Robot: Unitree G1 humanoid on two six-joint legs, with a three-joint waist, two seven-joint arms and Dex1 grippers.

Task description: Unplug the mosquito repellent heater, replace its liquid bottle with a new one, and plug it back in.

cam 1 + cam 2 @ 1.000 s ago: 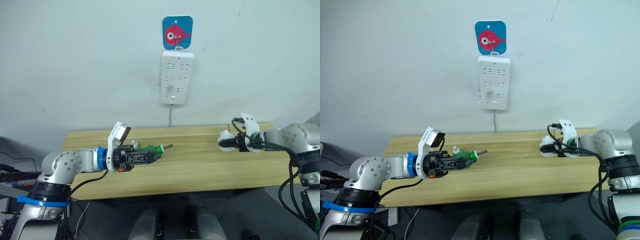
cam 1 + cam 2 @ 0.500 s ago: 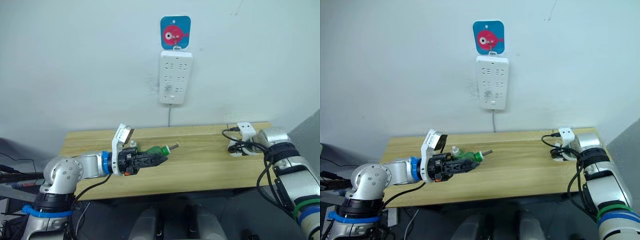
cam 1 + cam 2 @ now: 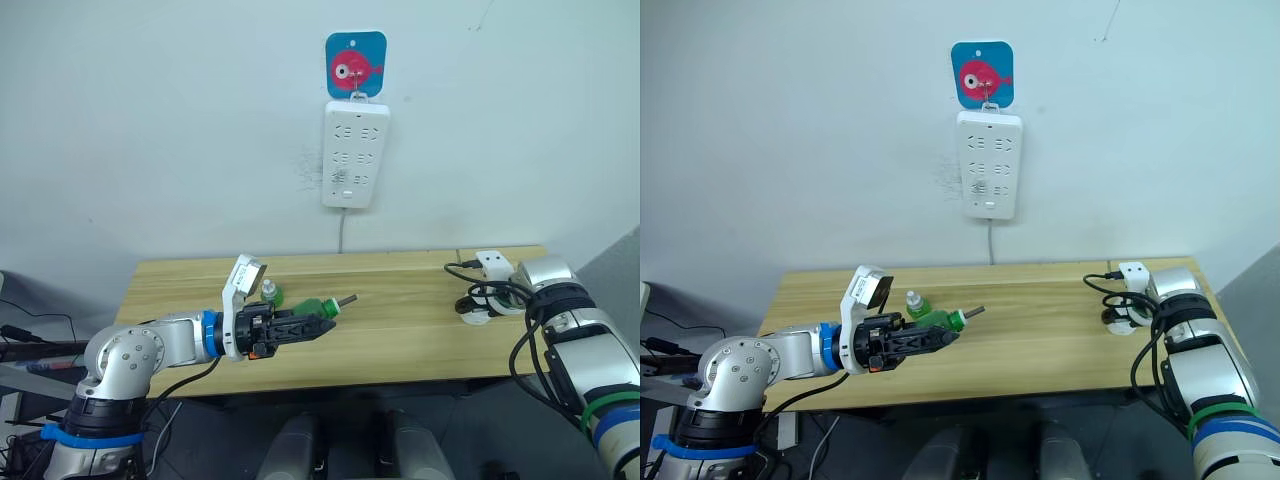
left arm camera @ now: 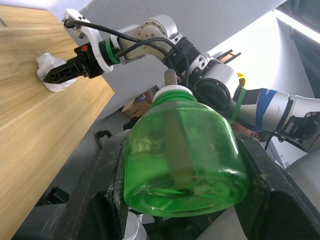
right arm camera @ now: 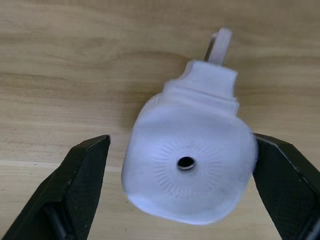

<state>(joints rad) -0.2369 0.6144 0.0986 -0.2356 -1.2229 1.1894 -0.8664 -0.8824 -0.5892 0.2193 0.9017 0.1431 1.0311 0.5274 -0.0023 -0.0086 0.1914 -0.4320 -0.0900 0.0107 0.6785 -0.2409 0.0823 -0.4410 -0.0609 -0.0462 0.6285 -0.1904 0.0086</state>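
The left gripper is clamping a green liquid bottle above the wooden table, left of the wall power strip. The right gripper is straddling the mosquito repellent heater, fingers spread, one finger not touching; the heater is lying on the table's right end.

wall: plain pale | table: light wood | floor: dim, possibly cluttered with cables

Bright, even indoor light, soft shadows, sharp focus throughout, little glare.
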